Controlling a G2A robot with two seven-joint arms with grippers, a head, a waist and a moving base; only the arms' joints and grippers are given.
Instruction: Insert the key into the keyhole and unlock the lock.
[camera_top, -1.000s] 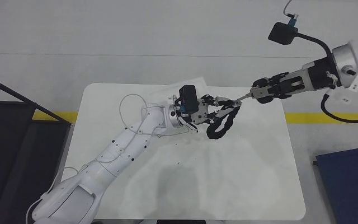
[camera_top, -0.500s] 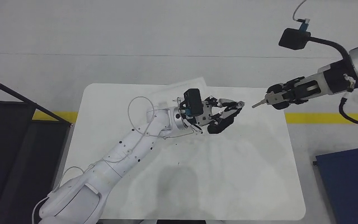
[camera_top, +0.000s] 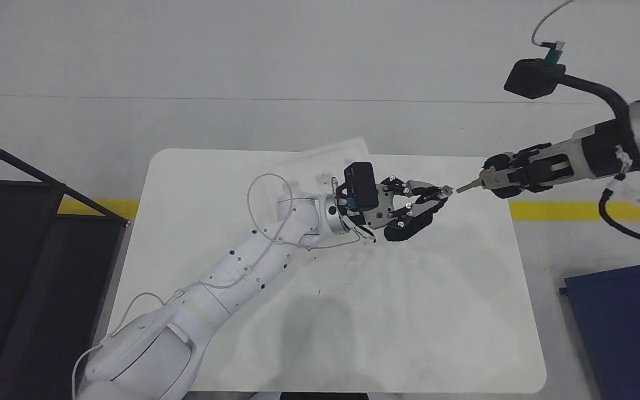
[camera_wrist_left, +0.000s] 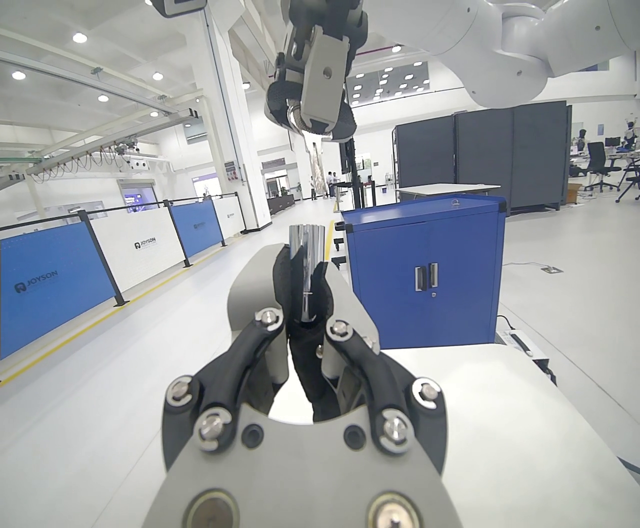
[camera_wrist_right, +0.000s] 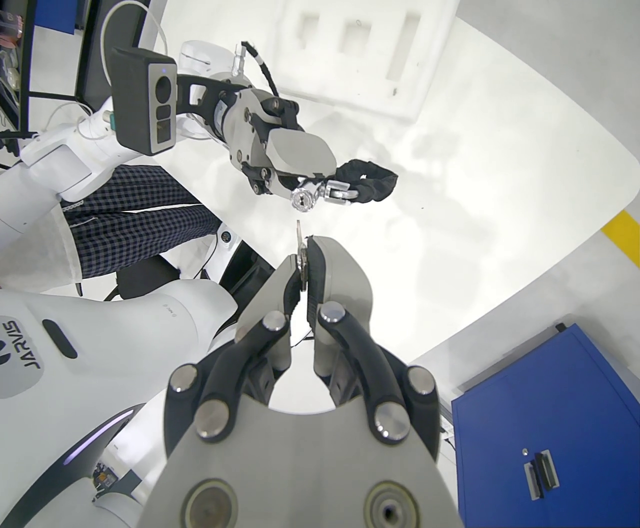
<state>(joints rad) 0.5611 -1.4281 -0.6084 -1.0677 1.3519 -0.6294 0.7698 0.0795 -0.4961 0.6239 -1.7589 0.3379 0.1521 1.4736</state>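
Observation:
My left gripper (camera_top: 432, 192) is shut on the lock's chrome cylinder (camera_wrist_left: 305, 260) and holds it above the table's far right part. The lock's black sleeved cable (camera_top: 410, 223) hangs beneath it. The cylinder's keyhole face (camera_wrist_right: 303, 200) points at the key. My right gripper (camera_top: 488, 178) comes in from the right, shut on the flat metal key (camera_wrist_right: 300, 248). The key's blade (camera_top: 466, 186) points left at the cylinder, with a short gap between them. The left wrist view has the right gripper (camera_wrist_left: 314, 131) ahead of the cylinder, key (camera_wrist_left: 316, 160) sticking out toward it.
A white foam tray (camera_top: 325, 160) lies on the white table (camera_top: 250, 330) behind the left arm. A blue cabinet (camera_wrist_right: 545, 415) stands off the table's right side. Bare tabletop stretches below and in front of both grippers.
The right gripper drew back to the right with the key. The left gripper carried the lock rightward after it, and the gap between key tip and cylinder has narrowed again.

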